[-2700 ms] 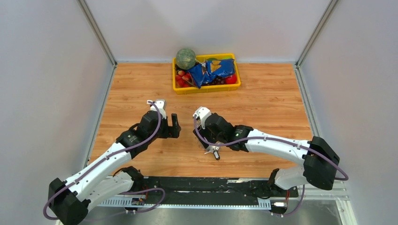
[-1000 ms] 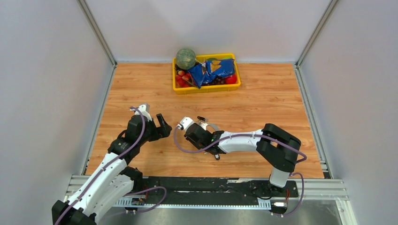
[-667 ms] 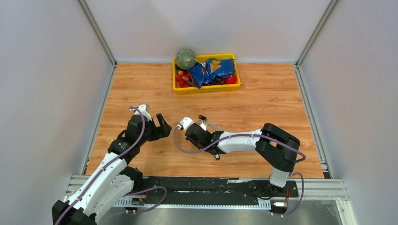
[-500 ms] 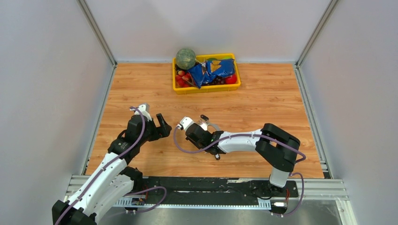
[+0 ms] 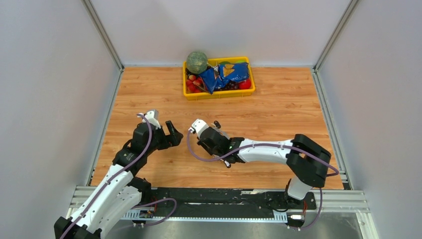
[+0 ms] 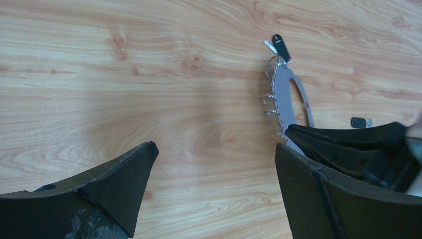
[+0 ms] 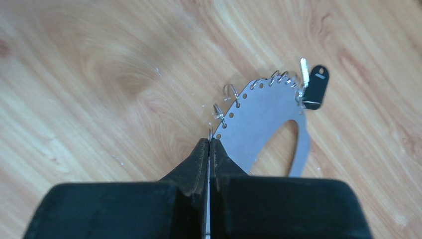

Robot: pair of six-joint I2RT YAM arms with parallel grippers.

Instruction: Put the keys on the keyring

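You have the keyring, a flat silver loop with a row of holes and small wire rings along its outer edge, pinched at that edge by the closed right hand. One key, with a black head and short silver blade, hangs at its 1 o'clock end. A second key lies loose on the surface, apart from the ring at about 4 o'clock in the left wrist view.

Matt silver metal keyring, black plastic-headed key, smooth wood-grain table
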